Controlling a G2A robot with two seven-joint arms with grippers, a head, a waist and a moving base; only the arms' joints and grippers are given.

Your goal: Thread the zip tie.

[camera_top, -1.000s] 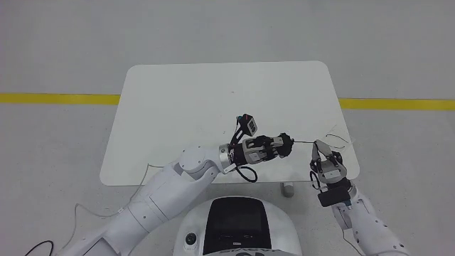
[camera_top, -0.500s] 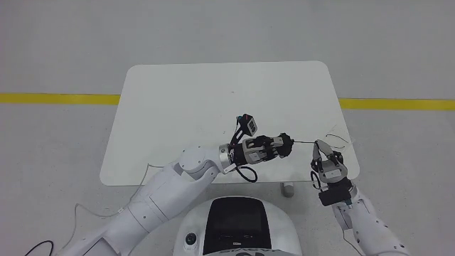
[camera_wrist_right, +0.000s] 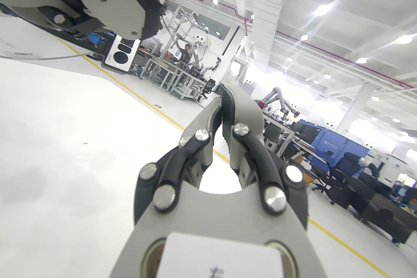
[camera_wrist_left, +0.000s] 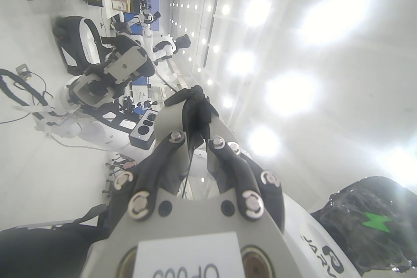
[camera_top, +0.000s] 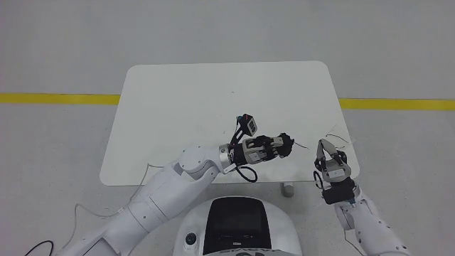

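Zip tie (camera_top: pixel 299 144) is clamped in the left pincer (camera_wrist_left: pixel 194 103) above the counter (camera_top: pixel 213 114), its free tail pointing across at the right pincer (camera_wrist_right: pixel 224 98), close by, pinched narrow, seemingly empty.

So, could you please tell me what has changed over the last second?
The right gripper drew slightly away to the robot's right, and the thin black zip tie, which reached it before, now ends short of it. The left gripper stayed put, jaws shut on the tie.
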